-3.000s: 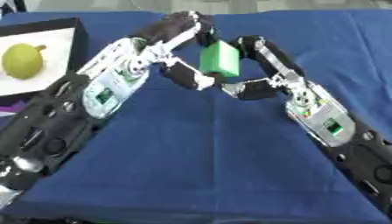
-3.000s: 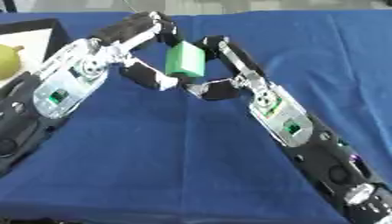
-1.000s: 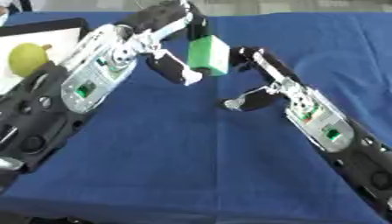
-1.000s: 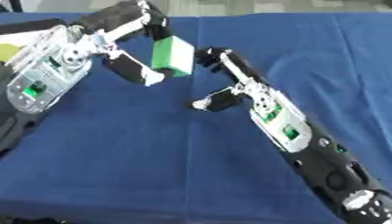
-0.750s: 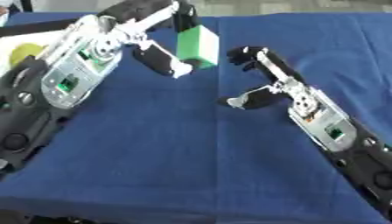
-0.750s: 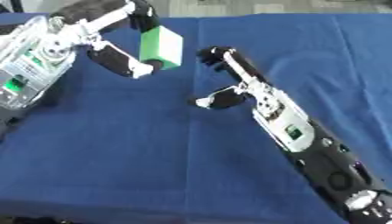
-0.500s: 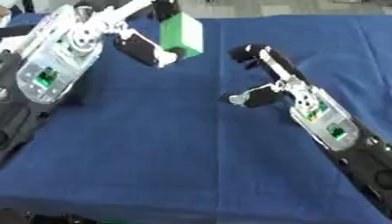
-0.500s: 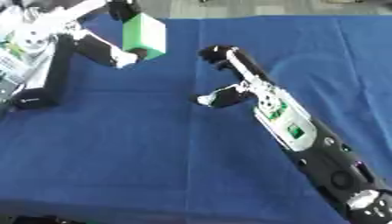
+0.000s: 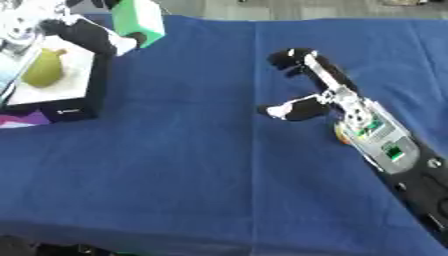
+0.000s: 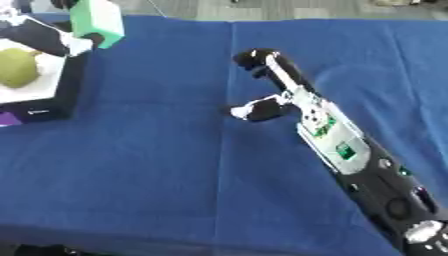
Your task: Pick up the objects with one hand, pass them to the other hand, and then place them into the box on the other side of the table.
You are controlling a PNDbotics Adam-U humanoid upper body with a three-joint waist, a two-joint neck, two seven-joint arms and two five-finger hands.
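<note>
The left hand (image 9: 92, 37) is gripping the green block (image 9: 138, 21) beside the box (image 9: 74, 80). The right hand (image 9: 302, 82) is hanging open, empty.

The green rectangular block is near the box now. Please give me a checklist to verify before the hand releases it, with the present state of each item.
1. Green rectangular block held by the left hand: ok, fingers curl round it.
2. Block over the black box with white inside: not ok, it hangs by the box's right edge, partly over the blue tablecloth.
3. Free space in the box: ok, the yellow-green pear lies at the left, bare white beside it.
4. Right hand out of the way: ok, empty, at mid-table.
5. Block's height above the box floor: cannot tell.
</note>
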